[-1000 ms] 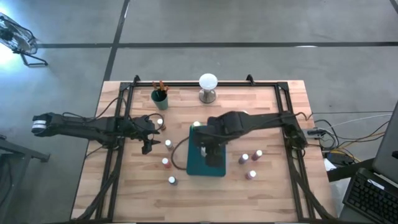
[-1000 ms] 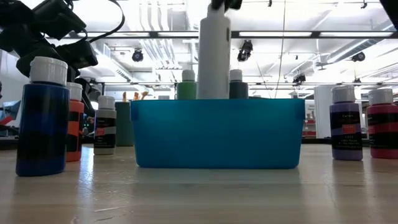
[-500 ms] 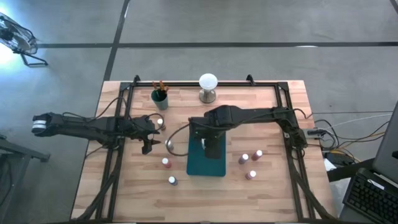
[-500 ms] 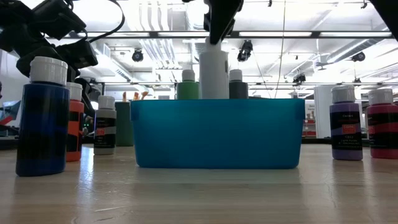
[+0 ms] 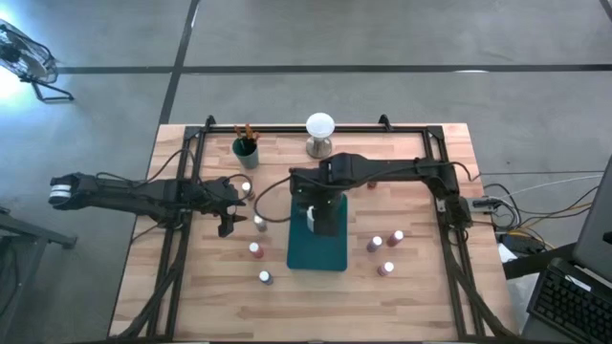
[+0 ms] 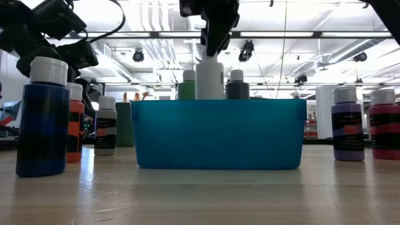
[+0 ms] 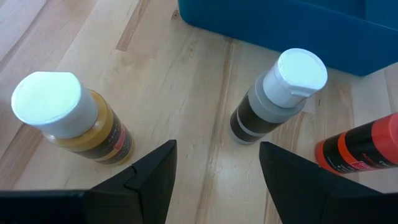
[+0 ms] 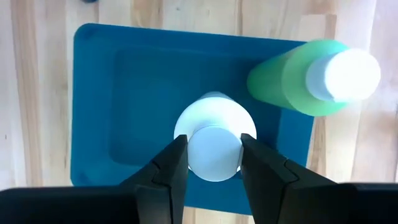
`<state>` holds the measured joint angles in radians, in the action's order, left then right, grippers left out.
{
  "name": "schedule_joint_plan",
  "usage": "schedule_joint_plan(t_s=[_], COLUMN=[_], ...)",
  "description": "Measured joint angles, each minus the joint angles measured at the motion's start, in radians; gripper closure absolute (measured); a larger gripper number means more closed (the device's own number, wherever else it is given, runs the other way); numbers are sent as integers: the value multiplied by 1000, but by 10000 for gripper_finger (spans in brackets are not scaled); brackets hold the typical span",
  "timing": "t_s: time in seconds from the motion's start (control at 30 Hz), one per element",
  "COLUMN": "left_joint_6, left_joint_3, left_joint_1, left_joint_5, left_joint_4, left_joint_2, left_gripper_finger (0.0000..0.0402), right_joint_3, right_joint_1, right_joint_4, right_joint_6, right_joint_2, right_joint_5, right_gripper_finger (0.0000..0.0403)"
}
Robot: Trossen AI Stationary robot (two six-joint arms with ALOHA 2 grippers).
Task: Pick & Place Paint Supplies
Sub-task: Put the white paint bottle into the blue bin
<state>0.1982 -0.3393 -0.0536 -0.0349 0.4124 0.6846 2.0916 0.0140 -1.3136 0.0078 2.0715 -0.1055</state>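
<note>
The right end effector [image 8: 213, 163] grasps a white bottle's [image 6: 209, 80] cap, its base hidden by the teal tray [image 6: 219, 134].

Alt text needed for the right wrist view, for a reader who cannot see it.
The right gripper clamps the cap of a white plastic bottle standing upright over the teal rectangular tray. A green white-capped bottle stands in one corner of the tray, on a pale wooden table.

Ten bottles [image 5: 255, 250] show: four left of the tray [image 5: 316, 258], three right of it, three at it, including one white bottle [image 8: 214, 140]. One tray, one cup [image 5: 246, 152] of brushes [image 5: 247, 132], one ball [image 5: 319, 125].
</note>
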Motion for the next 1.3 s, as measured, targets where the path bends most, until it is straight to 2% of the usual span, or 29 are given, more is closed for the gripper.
schedule_joint_plan(t_s=[0.53,1.3], left_joint_6=[0,0], left_joint_3=[0,0], left_joint_1=[0,0], left_joint_5=[0,0], left_joint_4=[1,0], left_joint_2=[0,0], left_gripper_finger=[167,167], right_joint_3=[-281,-299], right_joint_1=[-65,-122], right_joint_4=[189,225], right_joint_6=[-15,-63], right_joint_2=[-136,-141], right_joint_5=[-29,-51], right_gripper_finger=[288,288])
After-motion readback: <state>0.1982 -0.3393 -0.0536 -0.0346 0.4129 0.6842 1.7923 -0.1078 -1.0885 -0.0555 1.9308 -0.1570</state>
